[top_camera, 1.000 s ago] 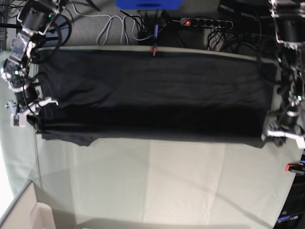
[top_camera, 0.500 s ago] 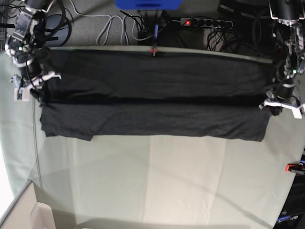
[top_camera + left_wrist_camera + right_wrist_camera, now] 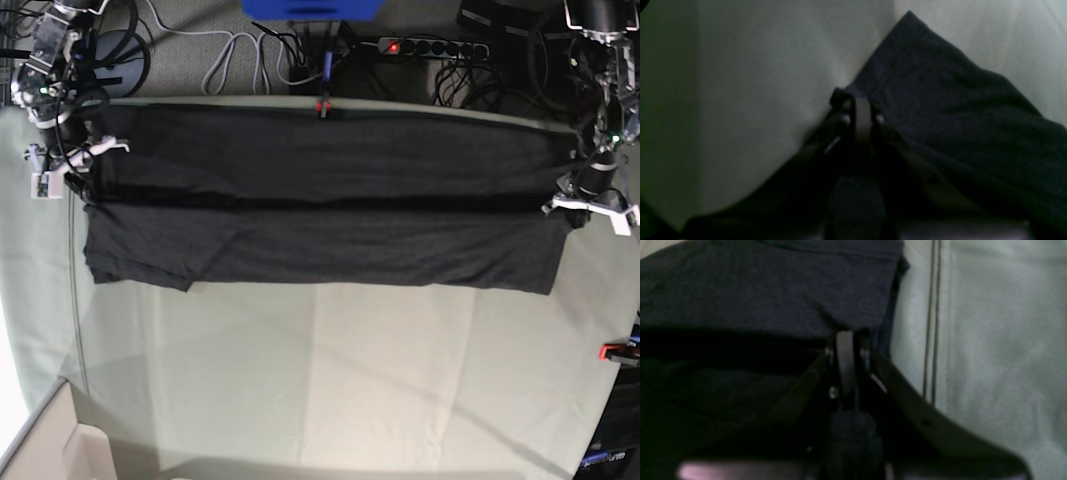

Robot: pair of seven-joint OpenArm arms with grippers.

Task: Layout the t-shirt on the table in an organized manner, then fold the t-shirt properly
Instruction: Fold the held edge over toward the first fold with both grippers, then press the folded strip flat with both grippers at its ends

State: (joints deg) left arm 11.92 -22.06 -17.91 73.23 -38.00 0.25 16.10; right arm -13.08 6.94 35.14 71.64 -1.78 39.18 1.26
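Note:
The dark t-shirt [image 3: 320, 220] is stretched in a long band across the far half of the table [image 3: 320, 370]. Its near part lies flat, and a dark fold line runs along its middle. My left gripper [image 3: 575, 205] is shut on the shirt's right end; the left wrist view shows the gripper [image 3: 855, 100] pinching the cloth [image 3: 957, 116] over the table [image 3: 740, 83]. My right gripper [image 3: 75, 165] is shut on the shirt's left end; in the right wrist view the gripper [image 3: 846, 336] clamps the fabric [image 3: 773, 290] beside the pale table cover [image 3: 990, 340].
A red clamp [image 3: 322, 105] sits at the table's far edge and another red clamp [image 3: 615, 351] at the right edge. Behind the table lie a power strip [image 3: 430, 47] and cables [image 3: 240, 50]. A thin cord [image 3: 75, 300] runs down the table's left side.
Both grippers have moved toward the table's far edge with the shirt's ends held. More of the shirt now lies flat on the near side.

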